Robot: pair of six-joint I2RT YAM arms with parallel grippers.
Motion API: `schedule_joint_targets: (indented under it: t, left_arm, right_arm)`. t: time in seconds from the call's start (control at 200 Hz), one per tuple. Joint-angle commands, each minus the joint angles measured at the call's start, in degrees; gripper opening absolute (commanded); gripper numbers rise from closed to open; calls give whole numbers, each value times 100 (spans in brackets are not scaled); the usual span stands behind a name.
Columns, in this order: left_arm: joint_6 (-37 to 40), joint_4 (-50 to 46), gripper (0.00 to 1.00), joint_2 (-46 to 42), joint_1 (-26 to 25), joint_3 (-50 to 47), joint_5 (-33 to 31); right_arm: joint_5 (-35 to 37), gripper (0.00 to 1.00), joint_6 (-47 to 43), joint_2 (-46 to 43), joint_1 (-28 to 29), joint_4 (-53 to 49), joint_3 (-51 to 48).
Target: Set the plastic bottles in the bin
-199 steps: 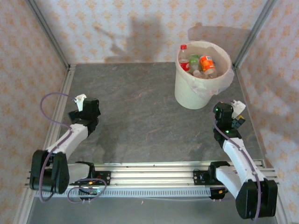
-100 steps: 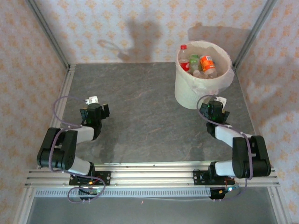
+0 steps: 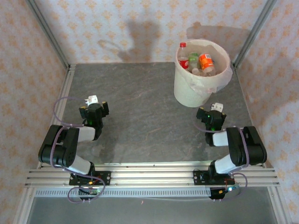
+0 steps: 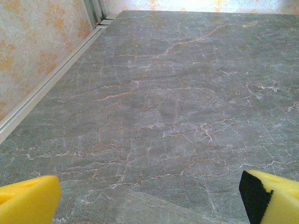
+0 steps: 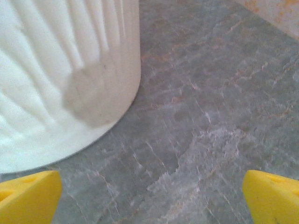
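Left claw (image 4: 149, 198), right claw (image 5: 150, 196) gape; one bin (image 3: 191, 95), four-plus bottles (image 3: 206, 62).

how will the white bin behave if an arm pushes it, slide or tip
The bin would probably slide rather than tip: it looks wide for its height and stands on a smooth table. It is likely light too, holding just a few small plastic bottles. Its ribbed wall may flex slightly under a push.

Top camera looked down from behind, wrist cameras faced low past their jaws, right and top shared the bin (image 5: 70, 70)
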Motion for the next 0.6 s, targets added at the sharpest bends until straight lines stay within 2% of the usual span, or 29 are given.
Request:
schedule_joint_targets:
  t: [0.0, 0.035, 0.175, 0.315, 0.595]
  left_arm:
    - [15, 250, 100, -61, -33, -9, -221]
    - [18, 256, 100, -64, -34, -9, -224]
    - [15, 254, 100, -64, -34, -9, -220]
    - [15, 258, 100, -60, -30, -9, -222]
    - [24, 259, 100, -65, -26, -9, -213]
  right_arm:
    - [269, 99, 68, 126, -17, -94, 669]
    - [354, 99, 126, 186, -17, -677, 998]
    - [207, 99, 59, 173, -17, -486, 894]
    - [-794, 99, -85, 144, -221, -587, 938]
    - [-775, 99, -84, 130, -226, -559, 904]
